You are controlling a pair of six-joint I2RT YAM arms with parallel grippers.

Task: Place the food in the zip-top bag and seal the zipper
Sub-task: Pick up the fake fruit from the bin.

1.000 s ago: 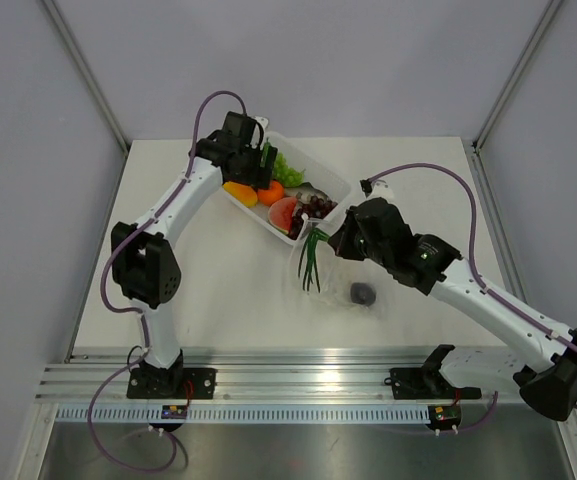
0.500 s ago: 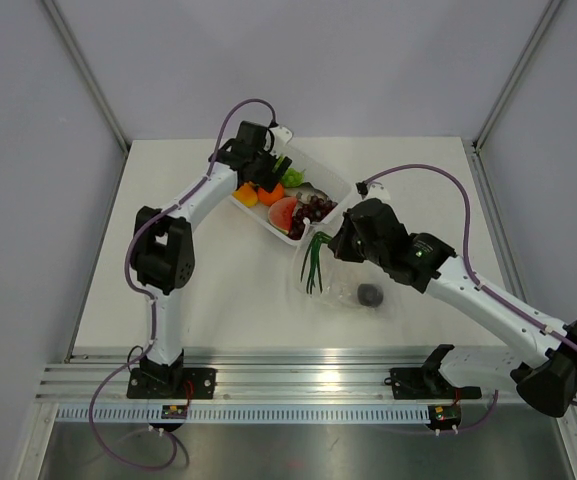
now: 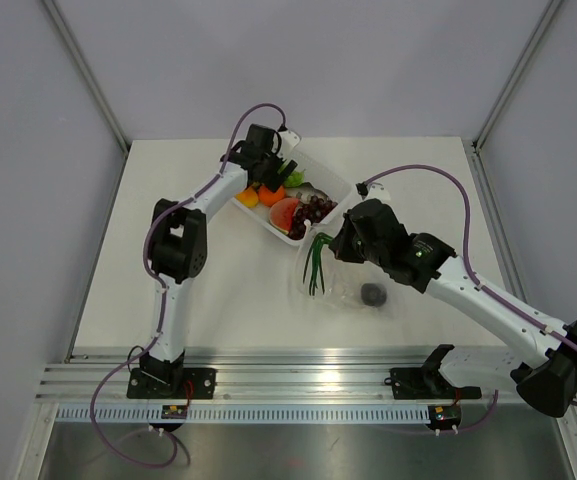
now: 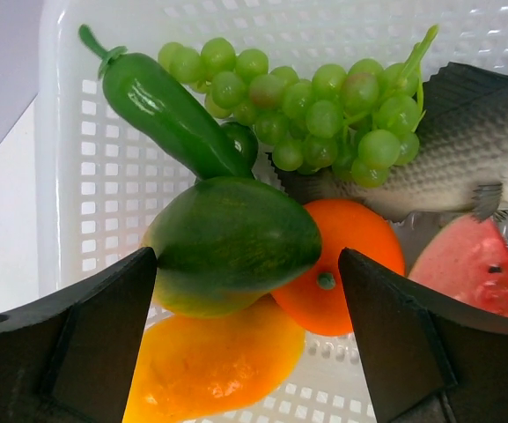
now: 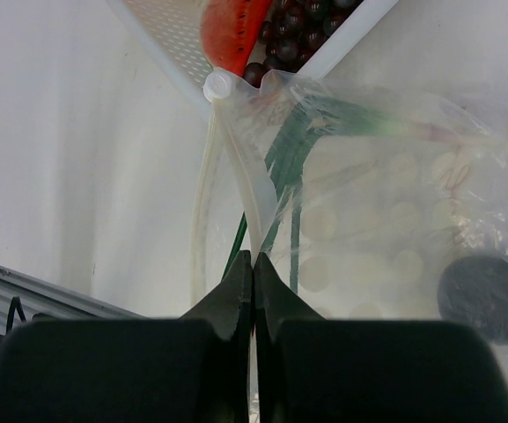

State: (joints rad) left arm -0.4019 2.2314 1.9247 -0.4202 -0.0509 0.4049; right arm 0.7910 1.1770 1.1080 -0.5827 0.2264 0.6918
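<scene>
The white tray (image 3: 334,186) holds the food: a green pepper (image 4: 161,110), green grapes (image 4: 324,101), a toy fish (image 4: 474,150), an orange (image 4: 359,251), a yellow piece (image 4: 218,370), a watermelon slice (image 3: 283,213) and dark grapes (image 3: 316,207). My left gripper (image 3: 271,172) hangs open over the tray's far left end. Its jaws (image 4: 246,264) stand either side of a green fruit (image 4: 236,238) without touching it. The zip-top bag (image 3: 346,283) lies in front of the tray with a green onion (image 5: 293,150) and a dark round fruit (image 5: 487,298) inside. My right gripper (image 5: 253,257) is shut on the zipper (image 5: 240,176) at the mouth.
The tray's near corner (image 5: 342,40) touches the bag's mouth. A metal rail (image 3: 298,365) with both arm bases runs along the table's near edge. Grey walls close in the table on three sides. Purple cables loop above both arms.
My left arm has swung right along the tray, and its gripper now sits over the green fruit and orange, opened slightly wider. My right gripper has kept its hold on the bag's mouth.
</scene>
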